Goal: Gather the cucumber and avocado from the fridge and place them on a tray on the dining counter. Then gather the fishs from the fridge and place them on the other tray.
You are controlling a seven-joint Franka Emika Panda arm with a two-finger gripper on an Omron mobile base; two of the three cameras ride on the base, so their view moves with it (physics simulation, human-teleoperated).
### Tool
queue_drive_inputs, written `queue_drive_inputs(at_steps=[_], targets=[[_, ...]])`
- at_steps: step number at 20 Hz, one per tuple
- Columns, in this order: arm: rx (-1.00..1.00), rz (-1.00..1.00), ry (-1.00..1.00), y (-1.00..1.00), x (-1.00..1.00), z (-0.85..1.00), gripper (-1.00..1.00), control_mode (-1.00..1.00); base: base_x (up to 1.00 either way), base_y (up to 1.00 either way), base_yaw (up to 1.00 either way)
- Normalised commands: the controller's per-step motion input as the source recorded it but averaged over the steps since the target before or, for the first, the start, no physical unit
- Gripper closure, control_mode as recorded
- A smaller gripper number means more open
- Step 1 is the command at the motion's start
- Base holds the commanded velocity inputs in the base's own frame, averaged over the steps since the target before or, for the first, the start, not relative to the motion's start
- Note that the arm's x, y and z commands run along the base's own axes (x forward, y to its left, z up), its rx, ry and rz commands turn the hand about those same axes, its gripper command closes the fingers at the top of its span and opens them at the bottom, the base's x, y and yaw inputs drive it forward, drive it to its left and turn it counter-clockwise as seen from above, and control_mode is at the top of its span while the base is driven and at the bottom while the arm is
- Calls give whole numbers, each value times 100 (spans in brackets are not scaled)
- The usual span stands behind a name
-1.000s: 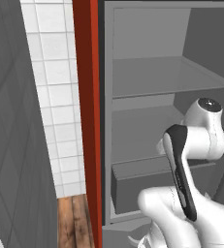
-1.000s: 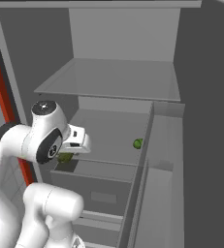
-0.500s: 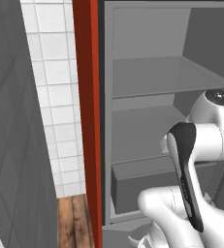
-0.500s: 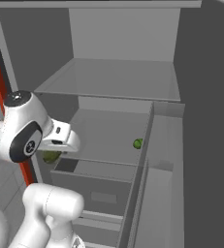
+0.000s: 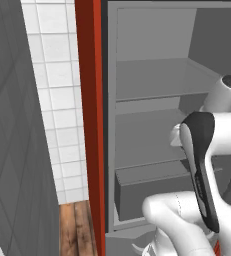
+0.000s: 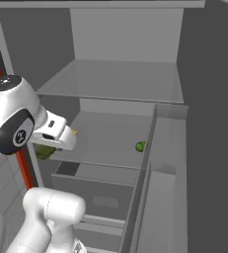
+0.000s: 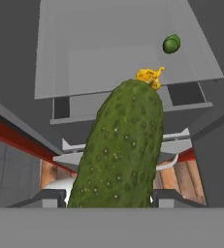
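Over the last second the arm had swung back toward the left edge of the open fridge (image 6: 120,81), so in the right base view the wrist sat further left and higher than before, and in the left base view the elbow had slid toward the right edge. The avocado (image 6: 140,146) had not shifted; it lay on the middle shelf (image 6: 108,141) near the inner wall of the fridge door (image 6: 167,163).

The gripper (image 7: 108,196) was pinching the cucumber (image 7: 119,147), its two dark fingers (image 7: 49,195) pressed against the vegetable's lower sides in the hand view. The cucumber stood up along the line of the hand, bumpy and dark green, with a yellow dried blossom at its far end. In the right base view a green part of it showed beneath the wrist, just outside the shelf's left front corner. Beyond the cucumber, the hand view looked down on the shelf, the avocado at its far right, with the drawer (image 6: 98,195) fronts and wooden floor (image 5: 74,230) below.
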Motion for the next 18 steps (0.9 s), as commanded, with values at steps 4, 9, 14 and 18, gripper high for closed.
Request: queue_drive_inputs(at_steps=[4, 9, 14, 18], targets=[[2, 0, 0, 4, -17, 15, 100, -100, 0, 0, 0], [0, 0, 0, -1, -20, 0, 100, -100, 0, 0, 0], [-4, 0, 0, -1, -49, 0, 100, -100, 0, 0, 0], [0, 0, 0, 0, -5, 0, 100, -100, 0, 0, 0]])
